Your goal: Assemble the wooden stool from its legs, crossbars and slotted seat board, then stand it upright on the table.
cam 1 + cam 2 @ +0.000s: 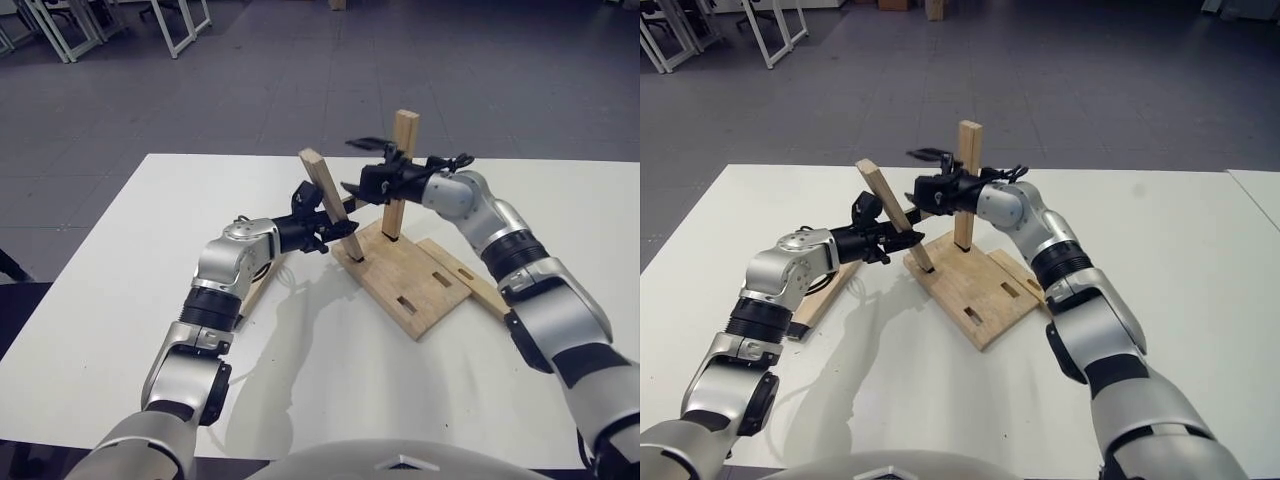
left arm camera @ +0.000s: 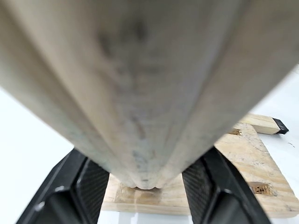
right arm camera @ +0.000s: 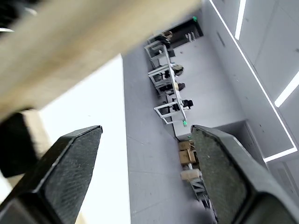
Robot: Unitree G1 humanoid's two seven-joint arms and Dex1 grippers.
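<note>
Starting at the left gripper (image 1: 320,226): its fingers (image 2: 86,186) are pinched on either side of a tilted leg (image 1: 330,200), low on its length. That leg leans away from the robot's right side, and its lower end sits at a corner slot of the seat board (image 1: 410,285); I cannot tell how deep it goes. The board lies flat on the white table (image 1: 110,300), near the middle, turned so one corner faces the robot. Two empty slots (image 1: 405,303) show on its near half. A second leg (image 1: 403,165) stands upright in a slot at the board's far edge. The right gripper (image 3: 147,133) hangs beside this upright leg at about mid-height, fingers (image 3: 70,163) spread wide with nothing between them, pointing across toward the tilted leg. Whether it touches the upright leg I cannot tell. Further out, a loose wooden bar (image 1: 475,285) lies flat against the board's right edge. Another wooden piece (image 1: 258,285) rests on the table under the left forearm.
</note>
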